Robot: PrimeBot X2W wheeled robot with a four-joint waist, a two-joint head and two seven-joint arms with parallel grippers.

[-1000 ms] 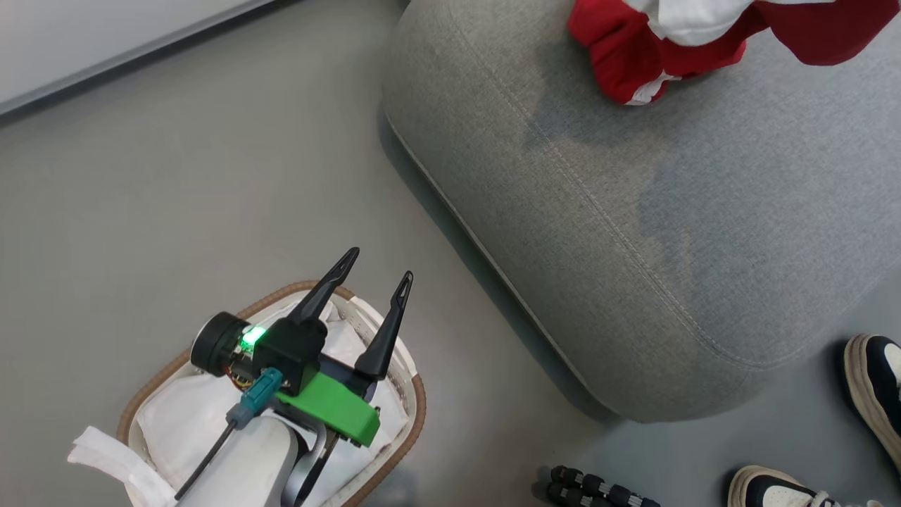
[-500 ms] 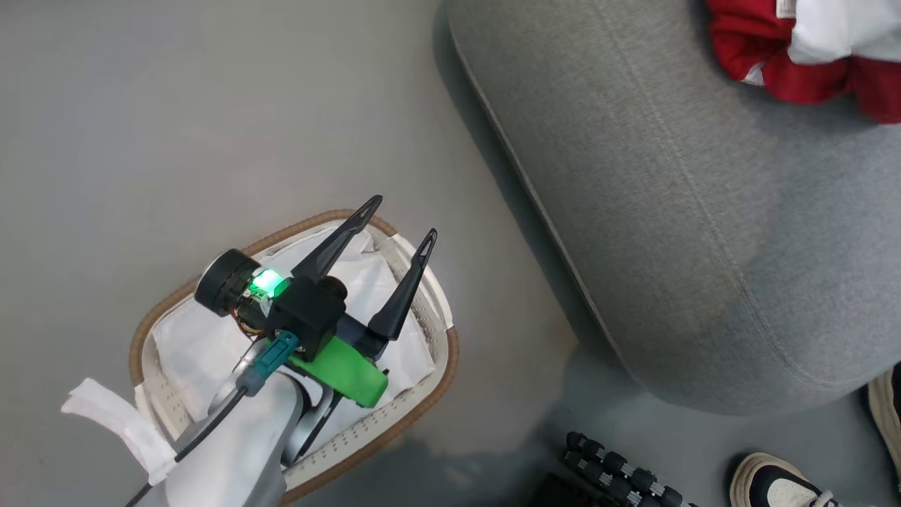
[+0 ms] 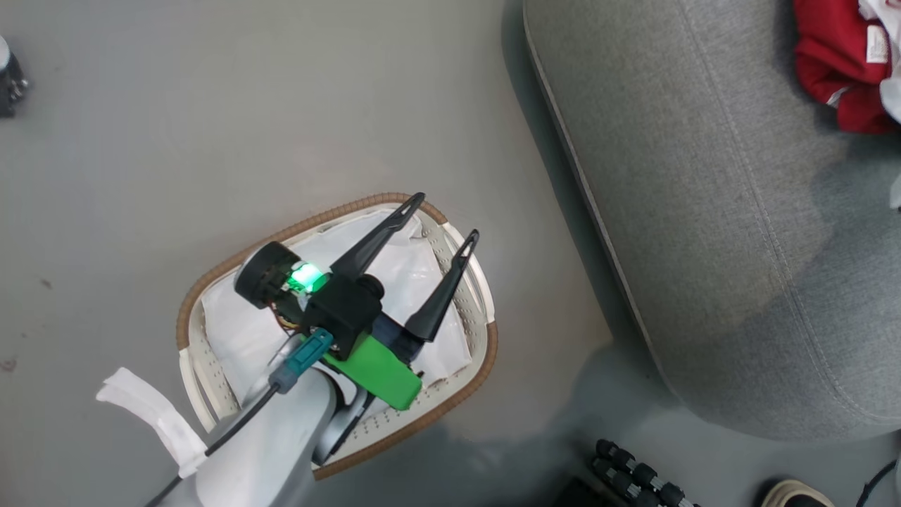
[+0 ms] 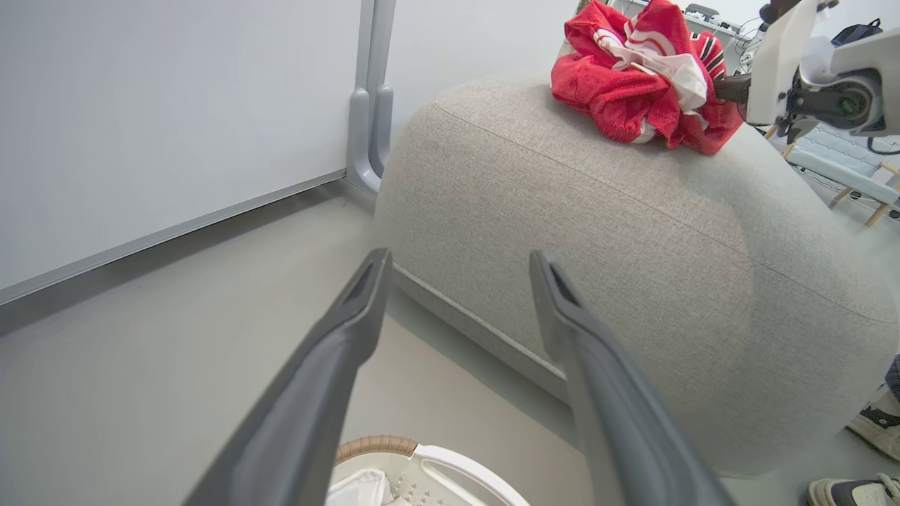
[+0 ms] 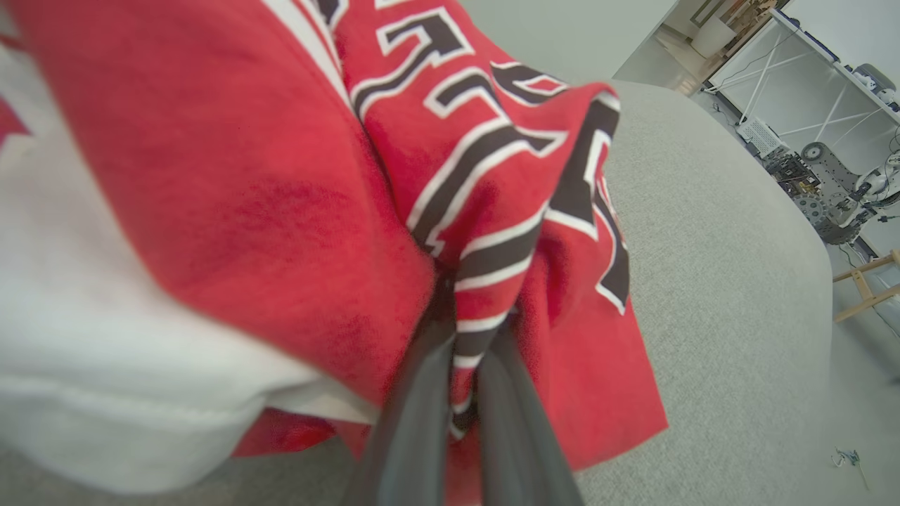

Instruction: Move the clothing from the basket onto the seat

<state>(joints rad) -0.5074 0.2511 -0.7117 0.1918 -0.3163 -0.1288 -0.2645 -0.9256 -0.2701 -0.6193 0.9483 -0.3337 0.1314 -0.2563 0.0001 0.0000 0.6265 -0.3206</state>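
While right gripper [image 5: 464,358] pinches clothing [image 4: 636,98] on seat [image 3: 704,211] at 2 o'clock, left gripper [image 3: 445,215] hangs spread over basket [image 3: 482,310] showing liner [image 3: 232,331]; release remains

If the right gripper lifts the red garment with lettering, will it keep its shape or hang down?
Probably it hangs limp: the red garment bunches in soft folds around the right gripper, jaws shut on one fold. It seems light, as the thin fabric creases easily. Loose ends may drag over the seat.

Creased black-and-white block lettering [image 5: 485,260] on red clothing [image 5: 232,197], no word legible
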